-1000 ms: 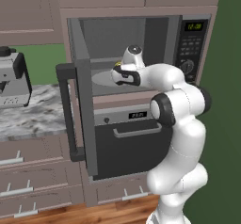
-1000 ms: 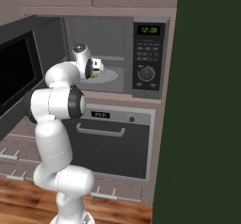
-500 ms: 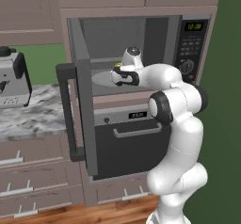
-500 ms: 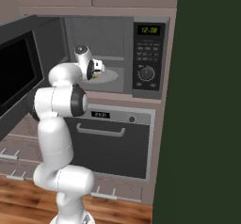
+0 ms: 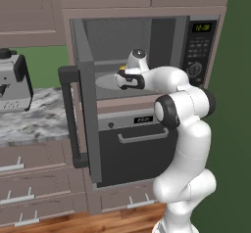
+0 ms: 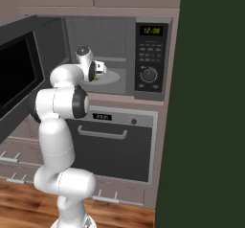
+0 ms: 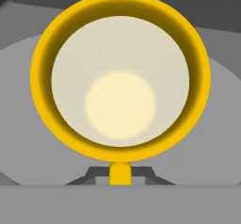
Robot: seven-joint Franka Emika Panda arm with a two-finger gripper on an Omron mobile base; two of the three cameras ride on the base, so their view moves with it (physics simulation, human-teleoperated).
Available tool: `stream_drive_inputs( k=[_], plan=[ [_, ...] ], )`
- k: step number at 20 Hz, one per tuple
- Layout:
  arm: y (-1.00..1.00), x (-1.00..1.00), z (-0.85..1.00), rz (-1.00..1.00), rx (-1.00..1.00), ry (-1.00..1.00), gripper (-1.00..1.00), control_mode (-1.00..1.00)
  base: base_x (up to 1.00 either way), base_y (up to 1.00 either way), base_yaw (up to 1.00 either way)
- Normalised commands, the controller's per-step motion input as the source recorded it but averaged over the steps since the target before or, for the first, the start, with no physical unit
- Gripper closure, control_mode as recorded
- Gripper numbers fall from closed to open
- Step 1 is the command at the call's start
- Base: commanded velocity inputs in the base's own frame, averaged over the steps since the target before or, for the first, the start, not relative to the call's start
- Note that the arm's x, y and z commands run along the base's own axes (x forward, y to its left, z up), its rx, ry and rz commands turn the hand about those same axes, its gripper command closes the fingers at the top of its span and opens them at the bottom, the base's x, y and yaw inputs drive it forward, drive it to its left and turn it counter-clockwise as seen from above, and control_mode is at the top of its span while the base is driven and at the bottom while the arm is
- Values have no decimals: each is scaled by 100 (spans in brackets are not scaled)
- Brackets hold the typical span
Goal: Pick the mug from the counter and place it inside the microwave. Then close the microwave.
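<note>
gripper: your gripper (image 7: 120,177) is clamped on the mug (image 7: 120,82) by its handle side; in the hand view you look straight down into the yellow rim and cream inside.
mug: inside the microwave (image 5: 147,56) mouth, over the grey turntable (image 5: 110,81); whether the base touches the plate can't be told, probably just above it.
mug in side views: only a yellow sliver (image 6: 97,78) beside the wrist, left of the microwave's control panel (image 6: 150,54).
step: placing the mug; task looks roughly halfway, release and door close not yet done.
how to lower: go straight down, keep the mug upright, don't let go until it sits flat on the turntable.
release: spread the fingers just enough to clear the handle, no sideways nudge.
exit: back straight out of the microwave; watch the wrist against the roof of the cavity and the left wall.
door (image 5: 88,114): swung wide open, left of the microwave cavity, bar handle (image 5: 71,117) facing left; you push it from outside after clearing.
counter (image 5: 34,119): left of the microwave, coffee machine (image 5: 13,82) on it, not in your way.
risk: mug tips if dropped from height.
</note>
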Motion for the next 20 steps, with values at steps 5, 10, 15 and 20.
stream_drive_inputs(
  k=[5, 10, 15, 20],
  plan=[
    [0, 0, 0, 0, 0, 0, -100, -100, 0, 0, 0],
    [0, 0, 0, 0, 0, 0, -100, -100, 0, 0, 0],
    [0, -4, 0, 0, 0, 0, -100, -100, 0, 0, 0],
    [-24, -45, 19, 0, 0, 0, -100, -100, 0, 0, 0]
  ],
)
